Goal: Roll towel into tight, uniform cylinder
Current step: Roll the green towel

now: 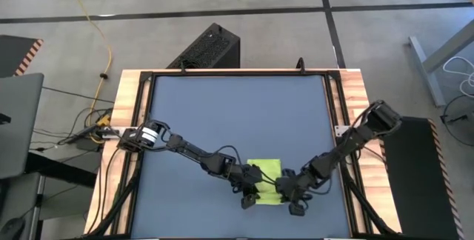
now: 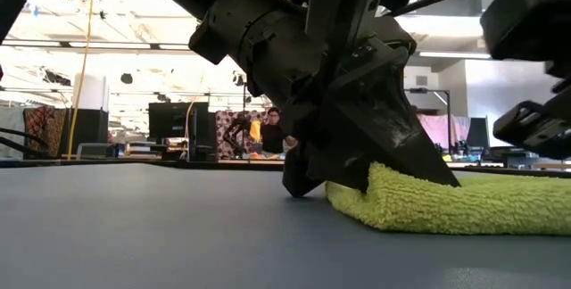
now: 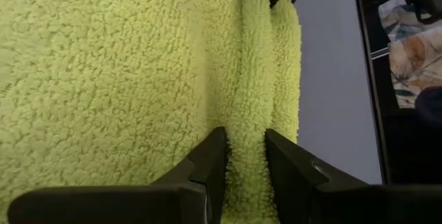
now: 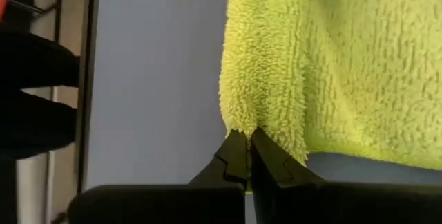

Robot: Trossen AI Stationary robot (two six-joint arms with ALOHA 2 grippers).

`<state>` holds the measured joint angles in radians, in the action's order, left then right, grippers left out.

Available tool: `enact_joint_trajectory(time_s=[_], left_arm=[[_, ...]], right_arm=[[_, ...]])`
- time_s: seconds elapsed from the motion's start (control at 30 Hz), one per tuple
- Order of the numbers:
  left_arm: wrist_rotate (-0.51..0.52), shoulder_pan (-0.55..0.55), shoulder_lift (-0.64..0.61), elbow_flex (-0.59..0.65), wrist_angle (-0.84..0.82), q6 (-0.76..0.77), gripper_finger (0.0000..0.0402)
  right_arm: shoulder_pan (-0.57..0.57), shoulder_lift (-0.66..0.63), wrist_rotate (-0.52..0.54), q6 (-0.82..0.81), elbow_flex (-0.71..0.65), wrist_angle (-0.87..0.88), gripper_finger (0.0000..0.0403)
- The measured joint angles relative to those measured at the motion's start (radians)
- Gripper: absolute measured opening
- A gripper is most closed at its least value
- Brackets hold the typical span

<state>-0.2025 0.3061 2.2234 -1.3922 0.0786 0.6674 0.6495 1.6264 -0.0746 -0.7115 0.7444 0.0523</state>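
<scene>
The lime towel [image 1: 265, 179] lies on the dark blue-grey mat [image 1: 222, 114] close to the table's near edge. A thick fold runs along its near side [image 2: 446, 204]. My left gripper [image 1: 250, 198] is at the towel's near left end, part open around that fold [image 3: 245, 79]. My right gripper [image 1: 295, 204] is at the near right end, shut on the towel's edge [image 4: 276, 58]. In the low view my left gripper [image 2: 343, 177] comes down on the towel's left end. My left gripper has a raised ridge of the towel's near fold [image 3: 246, 137] between its two fingers [image 3: 210, 158], at the fold's left end. The fingers slant down from the table's left and point along the ridge. The towel rests on the mat. My right gripper pinches the towel's edge at its near right corner [image 4: 240, 126] between its two fingers [image 4: 266, 158]. One layer or several, I cannot tell. The fingers come from the table's right. The rest of the towel lies flat on the mat.
The mat fills the wooden-framed table [image 1: 129, 121], with bare mat left of and beyond the towel. A black box [image 1: 211, 47] stands on the floor past the far edge. A person [image 2: 272, 133] sits far back in the room.
</scene>
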Motion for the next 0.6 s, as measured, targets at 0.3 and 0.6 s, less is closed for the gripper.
enact_joint_trajectory(time_s=[0.3,0.6], left_arm=[[-0.058,0.002,0.000,0.002,0.098,-0.062,0.0087],[-0.070,0.008,-0.004,-0.001,0.007,-0.048,0.0087]], right_arm=[[-0.129,0.001,-0.110,-0.015,-0.001,-0.103,0.0019],[-0.115,-0.001,-0.115,-0.132,-0.061,-0.133,0.0019]])
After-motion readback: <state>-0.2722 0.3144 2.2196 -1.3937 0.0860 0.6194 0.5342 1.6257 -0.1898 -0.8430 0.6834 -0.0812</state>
